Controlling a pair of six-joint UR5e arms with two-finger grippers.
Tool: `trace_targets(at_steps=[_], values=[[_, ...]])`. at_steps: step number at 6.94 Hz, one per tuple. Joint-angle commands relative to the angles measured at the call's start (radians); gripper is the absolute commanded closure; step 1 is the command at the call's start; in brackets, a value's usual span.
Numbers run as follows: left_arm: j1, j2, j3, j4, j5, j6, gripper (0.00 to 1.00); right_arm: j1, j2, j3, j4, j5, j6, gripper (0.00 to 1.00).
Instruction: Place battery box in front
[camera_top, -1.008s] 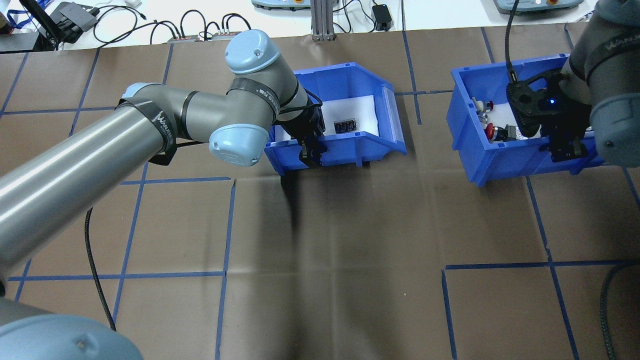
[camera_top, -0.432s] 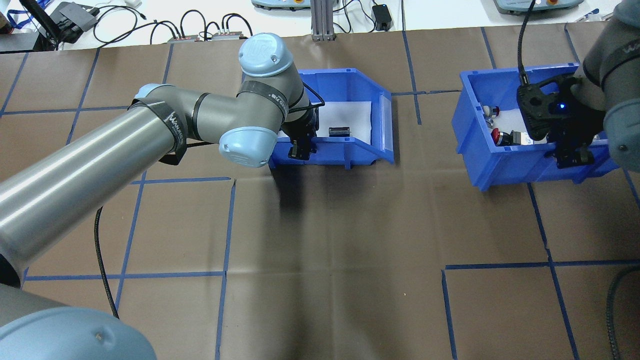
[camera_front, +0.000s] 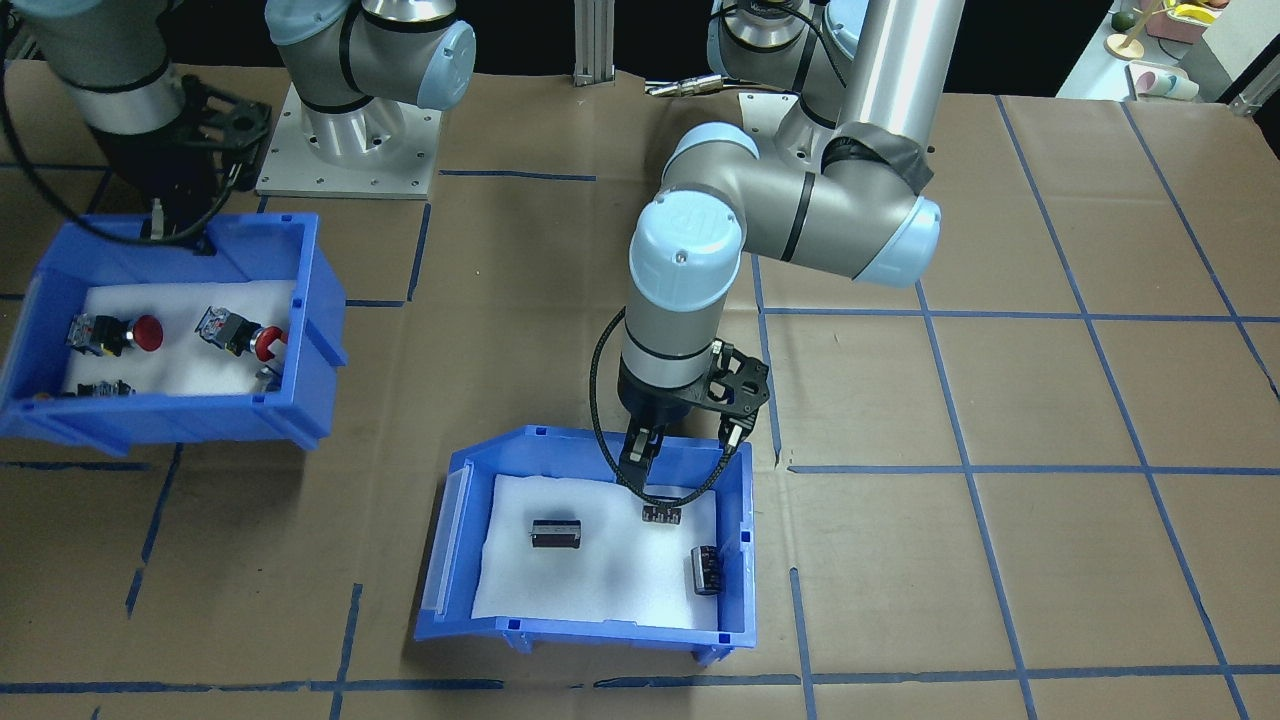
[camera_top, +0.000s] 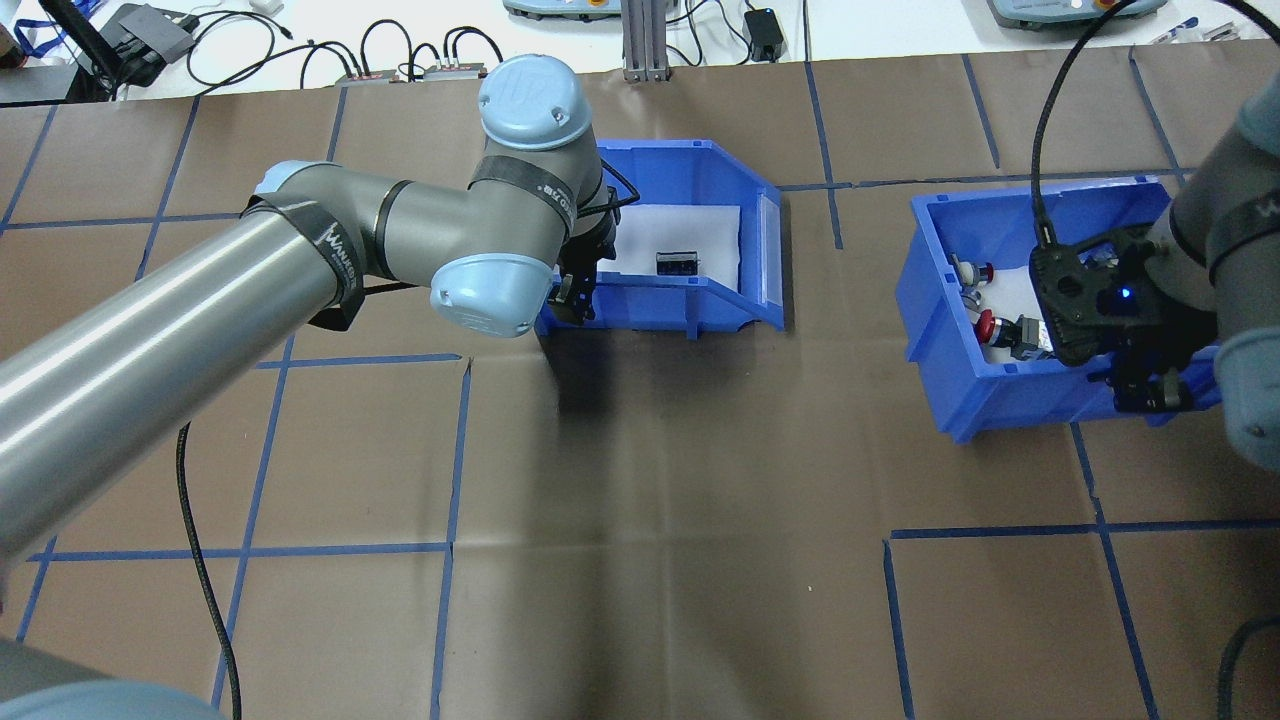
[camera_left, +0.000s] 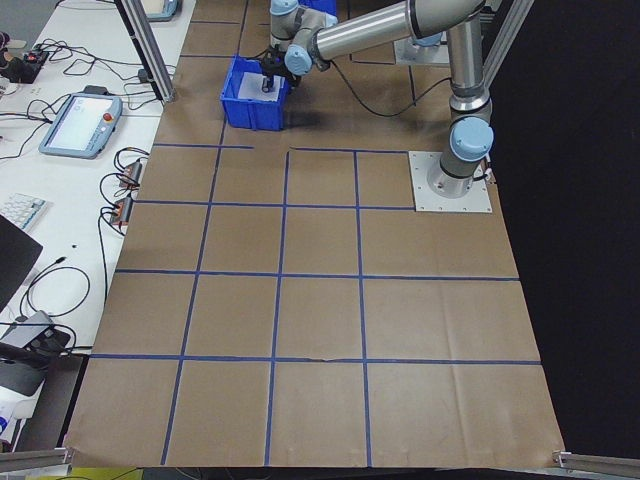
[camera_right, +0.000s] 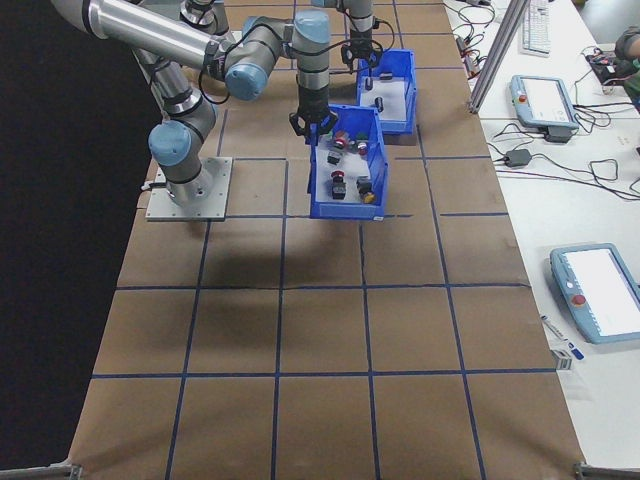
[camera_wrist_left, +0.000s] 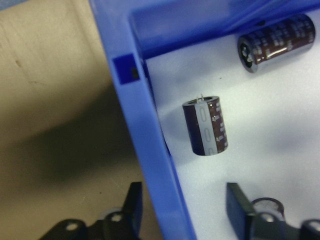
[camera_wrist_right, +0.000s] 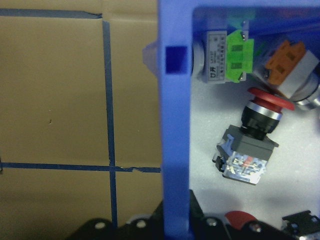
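1. The battery box (camera_front: 735, 530) sits on the table (camera_front: 1000, 560) at mid-table on the far, operator side. Its white foam carries three dark cylinders (camera_front: 556, 533); one lies just beside a side wall.
2. The left tool (camera_wrist_left: 182, 207) straddles the box's near wall, one finger outside and one inside. A gap shows on both sides, so it is open and holds nothing.
3. If the arm lifts or drags with the wall loose between the fingers, the box could slip or swing sideways.
4. A tilt would likely roll the loose cylinders toward the open front, and they might spill onto the table.
5. The right tool (camera_wrist_right: 175, 222) is clamped on the wall of the switch bin (camera_top: 925, 300), well apart. Moving both bins together risks a collision.
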Motion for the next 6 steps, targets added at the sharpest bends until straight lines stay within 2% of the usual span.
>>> trace_targets(at_steps=[1, 2, 4, 6], values=[[0.008, 0.147, -0.018, -0.179, 0.036, 0.126, 0.01, 0.057, -0.094, 0.098, 0.025, 0.045, 0.009, 0.98], [0.024, 0.206, 0.001, -0.253, 0.079, 0.366, 0.01, 0.141, -0.105, 0.101, 0.026, 0.045, 0.073, 0.98], [0.128, 0.330, 0.005, -0.415, 0.072, 0.671, 0.01, 0.337, -0.096, 0.103, 0.017, 0.044, 0.296, 0.98], [0.232, 0.382, 0.014, -0.442, 0.072, 1.206, 0.01, 0.497, -0.054, 0.101, 0.005, 0.033, 0.496, 0.98]])
